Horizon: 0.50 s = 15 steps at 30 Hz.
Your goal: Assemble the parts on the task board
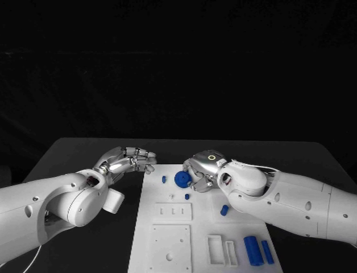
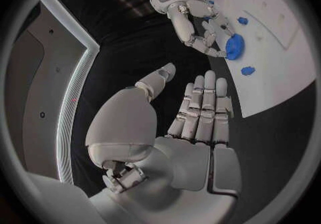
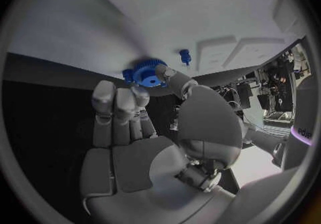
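- Head view: my right silver hand point(image 1: 202, 168) sits at the far end of the white rectangular task board point(image 1: 166, 239), fingers curled beside the round blue toothed gear point(image 1: 181, 180) that I hold above the board. My left silver hand point(image 1: 129, 160) hovers over the black table point(image 1: 80, 153) just left of the board, holding nothing, fingers loosely bent. Two blue cylindrical pegs point(image 1: 258, 249) lie near the board's near right corner.
- Left wrist view: my left hand's fingers point(image 2: 204, 106) are straight and apart, empty.
- Right wrist view: my thumb touches the gear's rim as I grip it. A small blue pin point(image 3: 185, 56) stands on the board nearby.
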Each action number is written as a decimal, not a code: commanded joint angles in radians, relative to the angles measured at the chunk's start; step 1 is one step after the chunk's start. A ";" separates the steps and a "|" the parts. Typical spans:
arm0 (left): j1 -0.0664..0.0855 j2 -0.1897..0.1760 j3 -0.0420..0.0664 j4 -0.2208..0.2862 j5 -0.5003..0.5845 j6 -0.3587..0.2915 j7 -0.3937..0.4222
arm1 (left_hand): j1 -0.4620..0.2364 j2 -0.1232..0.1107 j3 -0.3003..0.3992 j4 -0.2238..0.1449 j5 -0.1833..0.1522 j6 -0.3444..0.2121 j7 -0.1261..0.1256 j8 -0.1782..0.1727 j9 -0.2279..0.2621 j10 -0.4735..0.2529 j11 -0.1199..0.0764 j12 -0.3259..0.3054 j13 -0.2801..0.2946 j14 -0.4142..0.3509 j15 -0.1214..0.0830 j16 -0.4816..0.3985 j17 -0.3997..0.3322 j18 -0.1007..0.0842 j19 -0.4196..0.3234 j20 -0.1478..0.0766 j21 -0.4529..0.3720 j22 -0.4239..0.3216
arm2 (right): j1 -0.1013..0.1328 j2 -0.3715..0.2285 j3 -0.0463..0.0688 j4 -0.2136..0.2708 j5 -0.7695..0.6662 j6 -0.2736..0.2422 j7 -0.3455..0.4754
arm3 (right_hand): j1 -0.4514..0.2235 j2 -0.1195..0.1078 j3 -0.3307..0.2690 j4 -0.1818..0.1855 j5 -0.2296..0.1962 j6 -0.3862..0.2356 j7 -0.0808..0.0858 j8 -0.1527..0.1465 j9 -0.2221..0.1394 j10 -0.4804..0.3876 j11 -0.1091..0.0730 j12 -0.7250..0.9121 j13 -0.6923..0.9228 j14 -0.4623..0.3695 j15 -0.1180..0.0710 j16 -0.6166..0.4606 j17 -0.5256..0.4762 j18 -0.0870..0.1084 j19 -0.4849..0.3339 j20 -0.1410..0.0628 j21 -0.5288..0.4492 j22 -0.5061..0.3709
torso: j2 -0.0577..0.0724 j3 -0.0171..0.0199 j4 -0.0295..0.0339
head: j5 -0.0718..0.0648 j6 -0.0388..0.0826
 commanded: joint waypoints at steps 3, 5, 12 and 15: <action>0.002 0.001 0.001 0.002 -0.001 -0.003 0.007 | -0.011 0.001 0.000 0.006 -0.001 0.002 0.009 -0.005 0.001 0.003 0.006 -0.004 -0.002 -0.001 0.005 -0.006 0.001 0.011 -0.008 0.000 0.001 0.019 | -0.007 -0.007 -0.005 0.001 0.006 0.040 -0.001 | -0.010 0.003 -0.002 0.006 0.007 0.009 0.000 0.004 0.000 0.000 0.003 0.002 -0.001 0.002 0.004 -0.006 0.002 0.062 0.002 0.002 -0.003 0.013 | 0.000 -0.0003 -0.0001 | 0.000 -0.001; 0.002 0.000 0.001 0.003 -0.001 -0.003 0.007 | -0.011 0.001 0.000 0.006 -0.001 0.002 0.009 -0.005 0.001 0.003 0.006 -0.004 -0.002 -0.001 0.005 -0.007 0.001 0.011 -0.008 0.000 0.000 0.019 | -0.007 -0.009 -0.005 0.004 0.009 0.040 0.001 | -0.010 0.003 -0.002 0.006 0.008 0.009 0.000 0.004 0.000 0.000 0.003 0.002 -0.001 0.002 0.004 -0.006 0.002 0.062 0.002 0.002 -0.003 0.013 | 0.001 -0.0006 -0.0002 | 0.000 0.000; 0.002 0.000 0.001 0.002 -0.002 -0.004 0.007 | -0.010 0.000 0.000 0.005 0.000 0.001 0.009 -0.006 0.001 0.002 0.006 -0.004 -0.002 -0.001 0.005 -0.007 0.001 0.011 -0.008 0.000 0.001 0.019 | -0.007 -0.010 -0.005 0.011 0.026 0.054 0.002 | -0.015 0.006 -0.002 0.020 0.034 0.023 -0.017 0.015 0.005 0.005 -0.012 0.004 -0.003 0.004 -0.008 -0.005 0.003 0.062 0.006 0.003 -0.002 0.014 | 0.000 -0.0007 -0.0001 | 0.001 -0.002; 0.002 0.000 0.001 0.001 -0.002 -0.004 0.006 | -0.010 0.000 0.001 0.005 0.000 -0.001 0.010 -0.008 0.001 0.002 0.006 -0.004 -0.002 -0.001 0.005 -0.007 0.002 0.011 -0.009 0.000 0.001 0.019 | -0.007 -0.006 -0.005 0.011 0.026 0.058 0.000 | -0.028 0.007 -0.020 0.030 0.052 0.015 -0.046 0.015 0.007 0.009 -0.040 0.002 -0.005 0.004 -0.034 -0.006 0.004 0.062 0.008 0.002 0.000 0.015 | 0.000 -0.0011 0.0012 | -0.001 -0.002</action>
